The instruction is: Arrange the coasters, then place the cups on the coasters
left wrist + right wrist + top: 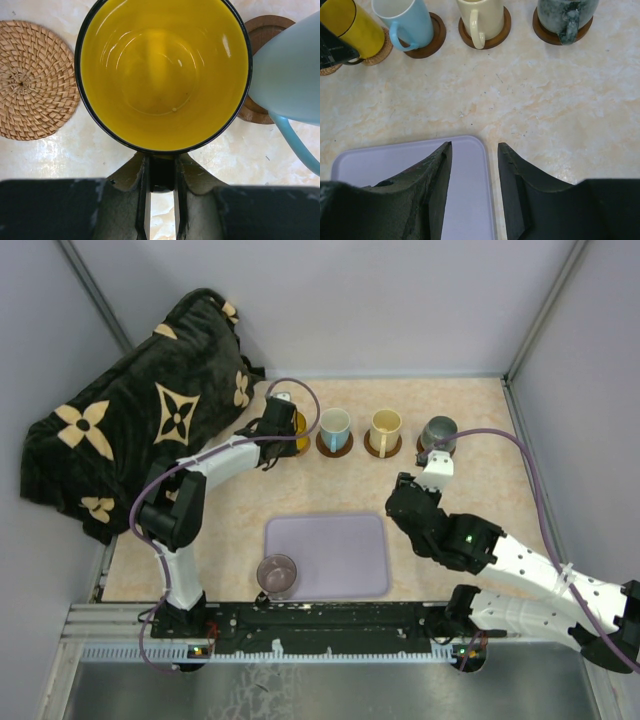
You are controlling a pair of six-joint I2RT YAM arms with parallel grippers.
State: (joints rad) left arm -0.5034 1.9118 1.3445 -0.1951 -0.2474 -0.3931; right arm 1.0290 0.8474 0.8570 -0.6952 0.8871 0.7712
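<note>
My left gripper [162, 167] is shut on the dark handle of the yellow cup [162, 65], which sits over a woven tan coaster [379, 47]; I cannot tell whether it touches. A second woven coaster [30, 80] lies bare to its left. To the right, three cups each stand on a brown coaster: the light blue cup [335, 426], the cream cup [385, 427] and the dark grey-green cup [439, 431]. The grey-brown cup [277, 574] stands on the tray's near left corner. My right gripper [474, 150] hangs open over the tray's far right corner, holding nothing.
The lavender tray [335, 550] lies in the middle near the arm bases. A black blanket with tan flower shapes [140, 410] is piled at the back left. Grey walls close in the table at the back and on both sides.
</note>
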